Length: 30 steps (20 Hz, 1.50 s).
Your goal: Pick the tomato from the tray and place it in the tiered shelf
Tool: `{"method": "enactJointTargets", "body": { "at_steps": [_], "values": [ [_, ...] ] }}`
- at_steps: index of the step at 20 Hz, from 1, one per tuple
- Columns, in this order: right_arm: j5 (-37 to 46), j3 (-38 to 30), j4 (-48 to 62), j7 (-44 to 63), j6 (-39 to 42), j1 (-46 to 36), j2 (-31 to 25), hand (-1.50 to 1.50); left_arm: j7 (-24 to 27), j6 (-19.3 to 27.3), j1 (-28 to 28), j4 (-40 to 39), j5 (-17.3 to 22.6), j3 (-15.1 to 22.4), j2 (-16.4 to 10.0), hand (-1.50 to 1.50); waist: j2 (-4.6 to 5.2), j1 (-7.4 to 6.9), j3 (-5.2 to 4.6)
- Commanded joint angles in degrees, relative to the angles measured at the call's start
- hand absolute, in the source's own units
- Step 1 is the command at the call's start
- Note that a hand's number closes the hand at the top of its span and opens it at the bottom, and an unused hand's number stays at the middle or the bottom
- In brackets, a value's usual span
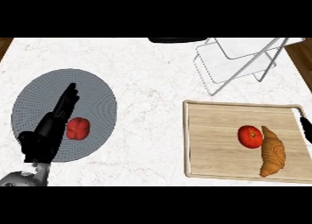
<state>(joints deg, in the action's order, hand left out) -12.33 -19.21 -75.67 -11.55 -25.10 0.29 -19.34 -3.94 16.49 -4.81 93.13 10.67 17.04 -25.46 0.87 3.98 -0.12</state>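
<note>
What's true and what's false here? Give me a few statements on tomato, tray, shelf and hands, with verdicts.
1. The tomato lies on the wooden tray, right beside a croissant. True.
2. The tomato is in the tiered shelf. False: it is on the tray, and the shelf stands apart, further back on the counter.
3. The left hand is curled round the tomato. False: its fingers are straight, and it is over the grey plate, far from the tray.
4. A red vegetable lies on the grey plate. True.
5. The right hand shows at the view's right edge, by the tray. True.
</note>
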Motion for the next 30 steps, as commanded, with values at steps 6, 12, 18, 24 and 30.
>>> {"method": "enactJointTargets", "body": {
  "at_steps": [6,12,18,24,30],
  "values": [
    [-3.13,-2.20,-3.35,-8.97,7.81,8.29,1.86,-1.50,5.77,-1.99,-6.68,-12.73,-2.87,0.94,7.81,0.00,-0.76,-3.04,0.09],
    [5.48,5.04,-19.77,10.13,7.22,15.36,-6.84,-1.50,6.06,-2.45,-4.32,-11.69,-3.15,1.01,7.80,0.00,-0.83,-3.30,-0.08],
    [10.83,8.64,-29.35,29.36,9.34,14.64,-14.70,-1.50,3.37,-2.86,-8.47,-13.14,-4.09,0.21,8.64,0.00,-0.76,-3.65,-0.02],
    [13.79,12.50,-36.13,47.81,19.77,13.82,-27.42,-1.50,5.03,-4.20,-7.64,-12.72,-3.36,-0.89,7.85,0.00,-0.63,-4.50,-0.18],
    [21.11,21.17,-44.90,64.47,22.20,11.48,-27.26,-1.50,4.27,-5.61,-7.32,-12.15,-3.53,-1.62,8.01,0.00,-0.83,-4.46,0.03]
  ]
}}
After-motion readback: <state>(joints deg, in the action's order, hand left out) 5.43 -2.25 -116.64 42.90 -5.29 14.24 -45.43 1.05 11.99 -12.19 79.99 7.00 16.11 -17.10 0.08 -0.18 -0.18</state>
